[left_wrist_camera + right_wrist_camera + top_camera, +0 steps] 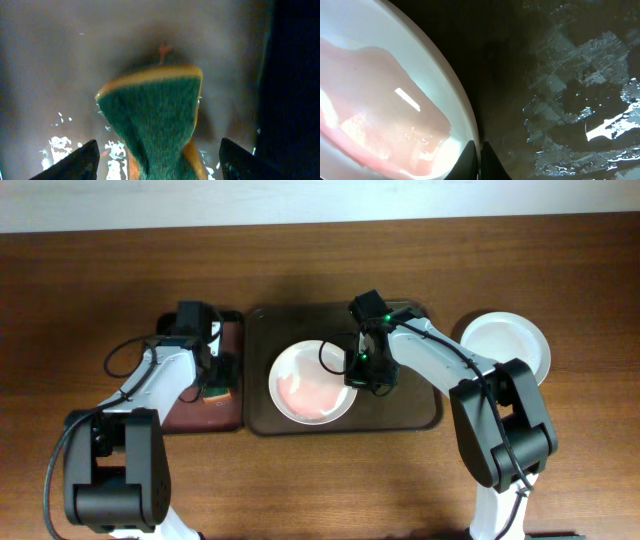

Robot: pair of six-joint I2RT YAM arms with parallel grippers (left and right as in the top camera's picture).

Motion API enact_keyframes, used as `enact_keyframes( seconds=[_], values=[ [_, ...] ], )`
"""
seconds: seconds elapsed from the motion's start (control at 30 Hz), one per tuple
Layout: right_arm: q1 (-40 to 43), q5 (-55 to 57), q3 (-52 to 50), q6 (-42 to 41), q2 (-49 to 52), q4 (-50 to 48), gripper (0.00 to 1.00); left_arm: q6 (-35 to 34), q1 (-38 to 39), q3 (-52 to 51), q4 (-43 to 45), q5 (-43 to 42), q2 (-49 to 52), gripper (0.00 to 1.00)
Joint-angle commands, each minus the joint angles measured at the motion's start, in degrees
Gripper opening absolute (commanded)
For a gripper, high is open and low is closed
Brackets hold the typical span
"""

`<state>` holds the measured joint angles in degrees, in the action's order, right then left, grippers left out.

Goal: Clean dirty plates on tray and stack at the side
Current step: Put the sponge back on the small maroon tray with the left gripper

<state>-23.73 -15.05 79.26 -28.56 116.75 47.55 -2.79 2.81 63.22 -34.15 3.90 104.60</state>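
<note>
The right gripper (pixel 480 159) has its jaws drawn narrow, only a thin slit between the two dark tips, and the rim of the smeared plate (pixel 380 100) runs straight into that slit: they pinch the plate at its right edge. From these jaws the plate spreads away to the left, round, shallow and glossy white, with a pale pink-red film of sauce pooled across its well. To the right of the jaws lies the bare floor of the large tray (pixel 560 75), dark brown, wet, and patched with bright streaks of reflected light.

From overhead the large tray (pixel 405 408) is a rounded-corner rectangle with a raised rim, its long axis running left to right. The smeared plate (pixel 300 390) lies flat in its left half. A clean plate (pixel 500 340), round and plain white, rests on the wood-grain surface (pixel 320 480) well off to the outer side of the right gripper (pixel 365 372), partly under the arm.

The left gripper (pixel 160 162) stands with jaws wide. Between them lies one sponge (pixel 155 115), with a coarse green scouring face on a yellow-orange body, and its long axis points away from the jaws. It sits on the wet small tray (pixel 190 415), reddish-brown and narrow.

Two plates, two trays and one sponge show.
</note>
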Motion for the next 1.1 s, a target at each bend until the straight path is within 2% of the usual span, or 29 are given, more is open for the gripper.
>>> enact_keyframes(
  seconds=[0.0,0.07,0.17,0.2,0.33,0.37,0.4,0.43,0.47,0.53,0.73,0.87,0.9,1.0,1.03,1.07],
  values=[
    [-0.42,0.70,-0.63,-0.37,1.07,0.24,0.04,0.04,-0.35,0.57,-5.07,0.20,0.72,0.74],
    [-0.42,0.68,-0.63,-0.37,1.07,0.24,0.04,0.04,-0.35,0.57,-5.57,0.22,0.72,0.66],
    [-0.42,0.70,-0.63,-0.37,1.07,0.48,0.04,0.04,-0.35,0.57,-5.66,0.24,0.72,0.24],
    [-0.42,0.70,-0.63,-0.37,1.07,0.55,0.04,0.04,-0.37,0.57,-5.64,0.31,0.72,0.00],
    [-0.42,0.72,-0.63,-0.37,1.07,1.27,0.04,0.04,-0.37,1.68,-6.86,5.49,0.70,0.00],
    [-0.42,0.72,-0.63,-0.37,1.07,1.27,0.04,0.02,-0.35,2.84,-7.61,5.57,0.70,0.23],
    [-0.42,0.70,-0.63,-0.37,1.07,1.27,0.04,0.02,-0.37,3.52,-7.48,5.57,0.70,0.69],
    [-0.42,0.70,-0.63,-0.37,1.07,1.29,0.04,0.02,-0.35,3.72,-7.08,5.57,0.70,0.82],
    [-0.42,0.70,-0.63,-0.37,1.07,1.29,0.04,0.00,-0.35,3.74,-5.92,5.33,0.70,0.88],
    [-0.42,0.70,-0.63,-0.37,1.07,1.27,0.04,0.00,-0.35,3.72,-3.37,4.90,0.72,0.91],
    [-0.42,0.68,-0.63,-0.37,1.07,1.29,0.04,-0.24,-0.35,3.54,-0.07,2.95,4.33,0.89],
    [-0.42,0.70,-0.63,-0.37,1.07,1.75,0.04,-0.35,-0.37,3.93,0.94,2.99,5.42,0.22],
    [-0.42,0.70,-0.63,-0.37,1.07,1.75,0.04,-0.35,-0.37,4.81,0.48,2.99,5.20,0.00],
    [-0.42,0.72,-0.63,-0.35,1.07,1.73,0.04,-0.35,-0.37,8.15,-1.73,2.99,2.36,0.00],
    [-0.42,0.72,-0.63,-0.37,1.07,1.70,0.04,-0.35,-0.35,8.74,-2.29,2.97,1.05,0.36],
    [-0.42,0.72,-0.63,-0.37,1.07,1.57,0.04,-0.37,-0.35,8.87,-3.30,2.95,-0.31,0.82]
  ],
)
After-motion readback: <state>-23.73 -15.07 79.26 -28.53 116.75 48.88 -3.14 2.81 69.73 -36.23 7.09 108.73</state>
